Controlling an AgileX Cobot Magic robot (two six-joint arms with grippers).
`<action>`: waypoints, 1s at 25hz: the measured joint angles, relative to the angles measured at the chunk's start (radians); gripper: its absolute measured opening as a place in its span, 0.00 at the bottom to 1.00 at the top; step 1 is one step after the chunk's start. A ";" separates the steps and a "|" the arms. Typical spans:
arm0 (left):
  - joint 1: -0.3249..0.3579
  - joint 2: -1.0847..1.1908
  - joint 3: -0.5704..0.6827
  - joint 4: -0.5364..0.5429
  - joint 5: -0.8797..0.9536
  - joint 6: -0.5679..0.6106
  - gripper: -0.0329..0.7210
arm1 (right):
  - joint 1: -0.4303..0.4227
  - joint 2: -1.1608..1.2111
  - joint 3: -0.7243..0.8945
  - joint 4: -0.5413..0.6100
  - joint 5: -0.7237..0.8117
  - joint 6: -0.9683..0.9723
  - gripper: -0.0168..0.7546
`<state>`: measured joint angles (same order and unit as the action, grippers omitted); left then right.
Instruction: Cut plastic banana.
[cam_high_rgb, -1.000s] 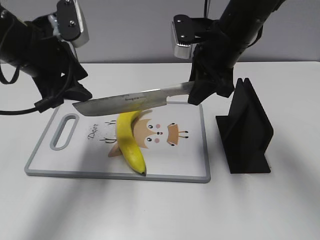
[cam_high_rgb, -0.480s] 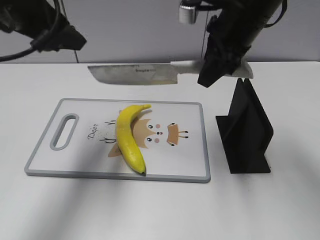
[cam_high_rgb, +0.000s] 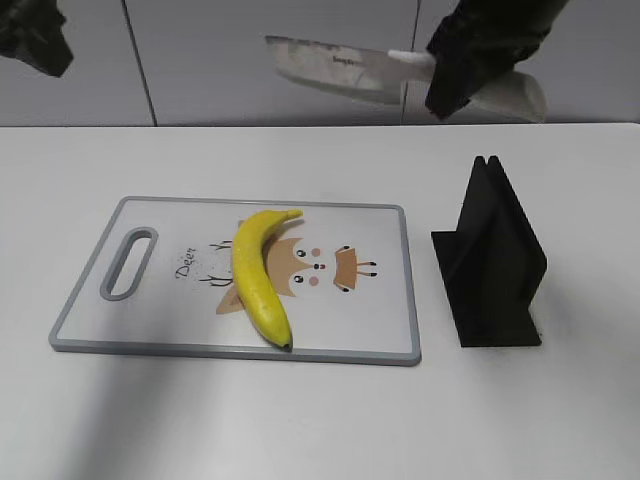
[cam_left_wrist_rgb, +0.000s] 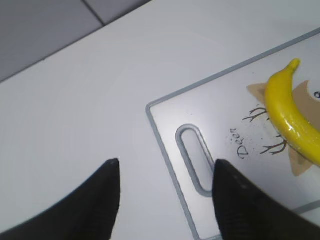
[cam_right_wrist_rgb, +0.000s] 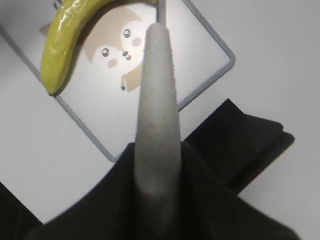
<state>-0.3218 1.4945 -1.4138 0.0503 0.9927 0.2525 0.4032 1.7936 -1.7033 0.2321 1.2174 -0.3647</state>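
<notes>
Two grippers up high, nothing cut yet; right gripper (cam_high_rgb: 455, 85) clamped on pale handle of knife (cam_high_rgb: 335, 68), blade level, well above table; left gripper (cam_left_wrist_rgb: 165, 200) empty, fingers spread wide, raised high beyond board's back left; plastic banana (cam_high_rgb: 258, 275) lies whole on cutting board (cam_high_rgb: 385, 300), across deer print, dark tip near front edge; black knife stand (cam_high_rgb: 495, 275) beside board, empty; judging by this, whole cut remains.

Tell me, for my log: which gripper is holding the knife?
The right gripper, clamped on the knife handle; the left gripper is open and empty.
</notes>
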 joint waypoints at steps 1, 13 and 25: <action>0.000 0.000 -0.004 0.022 0.029 -0.044 0.80 | 0.000 -0.007 0.000 -0.015 0.001 0.053 0.25; 0.093 -0.111 0.123 0.088 0.206 -0.267 0.80 | 0.000 -0.180 0.119 -0.157 -0.026 0.443 0.25; 0.093 -0.509 0.480 0.080 0.134 -0.271 0.80 | 0.000 -0.372 0.490 -0.232 -0.248 0.665 0.25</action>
<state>-0.2287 0.9852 -0.9334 0.1299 1.1268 -0.0184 0.4032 1.4217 -1.2129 0.0000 0.9698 0.3006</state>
